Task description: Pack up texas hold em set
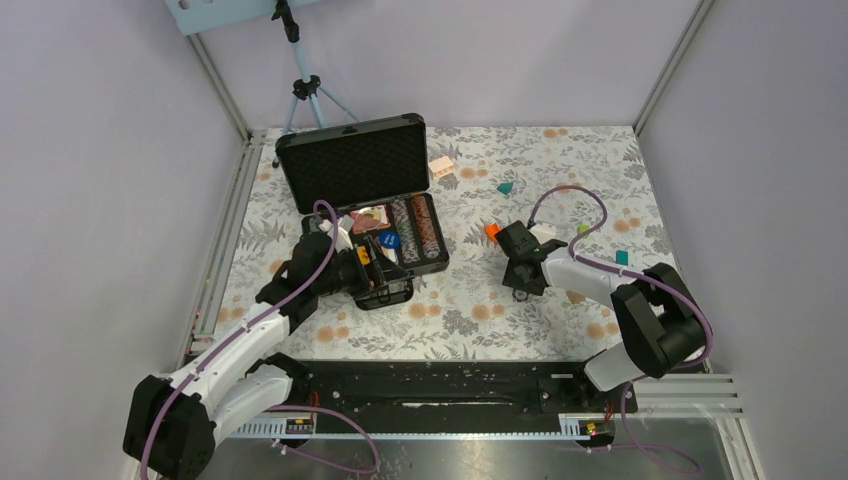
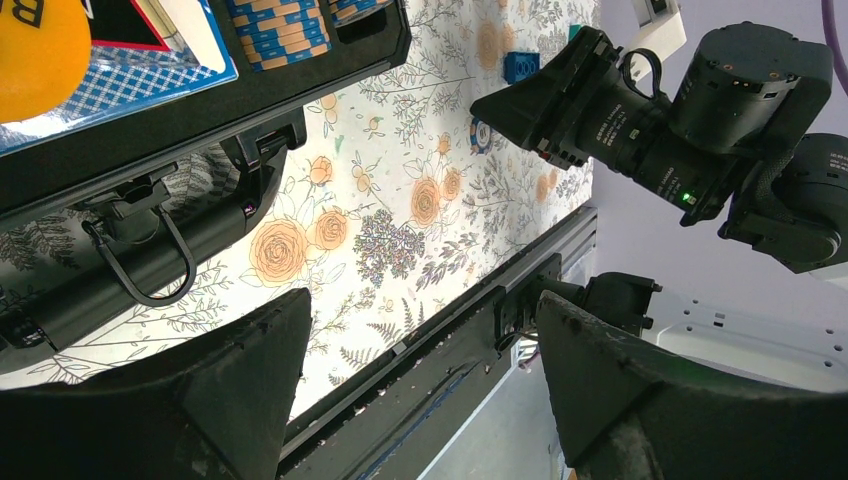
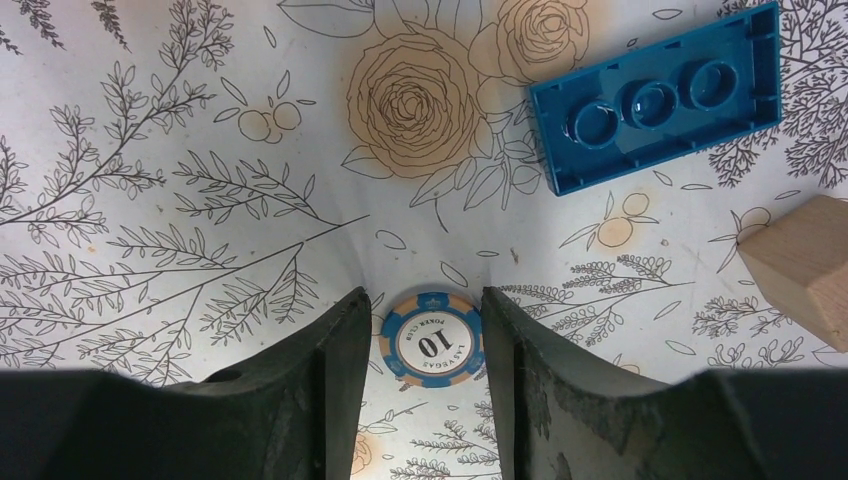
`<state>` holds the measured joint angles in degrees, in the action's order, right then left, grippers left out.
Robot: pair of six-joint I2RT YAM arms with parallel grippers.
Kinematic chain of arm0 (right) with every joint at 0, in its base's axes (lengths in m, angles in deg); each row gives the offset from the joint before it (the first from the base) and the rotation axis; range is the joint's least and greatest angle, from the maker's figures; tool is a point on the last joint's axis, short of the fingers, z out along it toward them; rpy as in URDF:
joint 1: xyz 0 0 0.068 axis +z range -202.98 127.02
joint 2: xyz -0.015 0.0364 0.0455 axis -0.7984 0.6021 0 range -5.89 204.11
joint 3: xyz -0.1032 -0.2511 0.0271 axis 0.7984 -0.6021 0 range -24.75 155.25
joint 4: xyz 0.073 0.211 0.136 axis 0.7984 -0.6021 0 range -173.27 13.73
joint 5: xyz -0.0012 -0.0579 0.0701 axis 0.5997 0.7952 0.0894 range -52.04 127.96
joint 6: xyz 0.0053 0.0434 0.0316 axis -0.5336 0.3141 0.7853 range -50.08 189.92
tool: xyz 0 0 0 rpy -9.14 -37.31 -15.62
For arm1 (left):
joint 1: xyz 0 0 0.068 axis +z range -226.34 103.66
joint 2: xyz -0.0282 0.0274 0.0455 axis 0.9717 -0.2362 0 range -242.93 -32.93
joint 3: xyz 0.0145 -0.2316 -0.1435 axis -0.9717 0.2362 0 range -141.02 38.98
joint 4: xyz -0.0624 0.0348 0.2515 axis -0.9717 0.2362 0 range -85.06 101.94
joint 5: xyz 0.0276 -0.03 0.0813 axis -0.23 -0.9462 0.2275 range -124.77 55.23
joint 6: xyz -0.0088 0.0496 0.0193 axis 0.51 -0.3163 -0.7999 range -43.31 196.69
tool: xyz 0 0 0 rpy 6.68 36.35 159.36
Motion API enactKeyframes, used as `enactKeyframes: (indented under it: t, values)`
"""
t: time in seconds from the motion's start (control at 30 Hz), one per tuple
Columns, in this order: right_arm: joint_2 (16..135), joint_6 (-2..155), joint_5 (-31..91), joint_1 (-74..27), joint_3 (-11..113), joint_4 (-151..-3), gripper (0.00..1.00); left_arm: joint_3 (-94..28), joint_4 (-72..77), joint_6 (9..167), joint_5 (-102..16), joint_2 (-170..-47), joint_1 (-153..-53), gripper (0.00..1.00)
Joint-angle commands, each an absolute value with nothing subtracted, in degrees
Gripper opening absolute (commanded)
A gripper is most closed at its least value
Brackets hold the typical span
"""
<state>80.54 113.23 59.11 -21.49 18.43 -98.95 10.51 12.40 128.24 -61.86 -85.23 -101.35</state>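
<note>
Case: open [image 1: 352,165] on our left, chip rows [image 1: 421,228] seated.
Right claw: [image 3: 425,300] half-open, straddling a loose poker chip [image 3: 432,343] on the table [image 3: 150,100], not clamped.
Left claw: [image 2: 425,340] wide, empty, beside the case.
Remaining: we judge chip in, case shut.

The counter [image 1: 470,320] is lit brightly and evenly, and only soft shadows are cast. An orange disc [image 2: 35,50] in the case is sharp in the left wrist view.
</note>
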Motion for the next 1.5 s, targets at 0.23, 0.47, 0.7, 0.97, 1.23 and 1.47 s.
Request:
enactKeyframes:
  t: [0.23, 0.47, 0.7, 0.97, 1.23, 1.47]
  values:
    - [82.92, 115.20, 51.82, -21.25, 16.67, -97.32, 0.48, 9.95, 10.24, 127.17, -63.23, -85.23, -101.56, 0.82]
    - [82.87, 116.46, 51.72, -15.91, 17.87, -103.31, 0.46, 10.49, 9.81, 127.71, -63.06, -84.80, -101.55, 0.82]
    - [81.03, 120.35, 50.68, -10.43, 15.60, -105.74, 0.45, 10.84, 10.07, 127.92, -62.88, -83.86, -101.51, 0.82]
    - [76.84, 122.68, 52.30, -5.84, 14.28, -109.97, 0.46, 11.03, 10.14, 128.11, -62.99, -83.41, -101.55, 0.82]
    - [76.31, 122.22, 52.06, -3.82, 13.22, -111.60, 0.57, 10.72, 10.21, 128.32, -62.93, -83.30, -101.56, 0.82]
    - [79.62, 123.17, 51.09, 0.77, 15.23, -111.31, 0.59, 10.52, 10.39, 128.46, -63.12, -83.19, -101.48, 0.82]
